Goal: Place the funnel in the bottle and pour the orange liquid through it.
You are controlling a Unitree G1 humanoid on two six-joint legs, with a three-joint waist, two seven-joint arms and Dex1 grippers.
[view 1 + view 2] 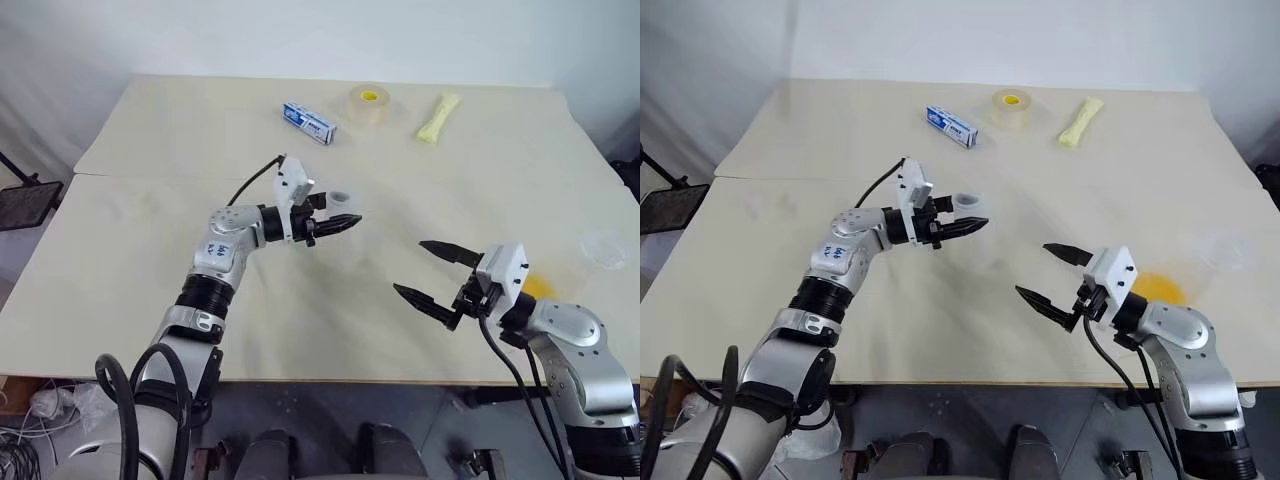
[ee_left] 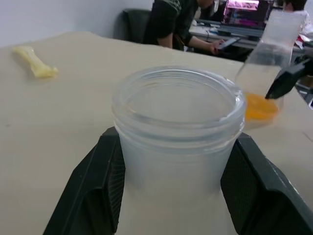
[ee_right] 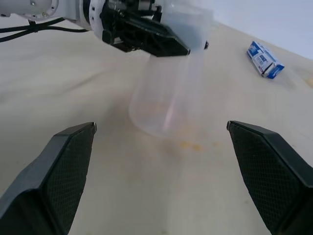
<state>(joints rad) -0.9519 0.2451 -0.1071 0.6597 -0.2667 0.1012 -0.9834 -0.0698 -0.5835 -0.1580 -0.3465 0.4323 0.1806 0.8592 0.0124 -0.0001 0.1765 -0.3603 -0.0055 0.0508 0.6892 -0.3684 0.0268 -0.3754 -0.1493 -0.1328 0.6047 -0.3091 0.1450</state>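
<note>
Left gripper was clamped on the neck of the bottle, one black finger on each side, the clear body hanging below it above the table near the middle. Right gripper sat nearer the front edge with its fingers spread wide and nothing between them, pointing toward the bottle.

Left wrist view looked down on the bottle's open round mouth and rim, pads pressed on both sides. It also showed a second clear container beyond, with the orange liquid pooled in its base, and a dark fingertip of the other gripper in front of it. Behind that, a person in dark clothes sat at a desk with a lit screen.

Right wrist view showed the bottle's whole tapered side, apparently lifted and slightly tilted, though its base was hard to make out. Faint orange specks lay on the table under it.

Head views showed the orange only as a patch by the right arm. The clear open mouth of its container sat near the right edge.

Table was pale beige, with a seam running across on the left. At the far side lay a blue and white box, a tape roll with a yellow centre, and a pale yellow packet, well apart from the grippers. White wall behind.
</note>
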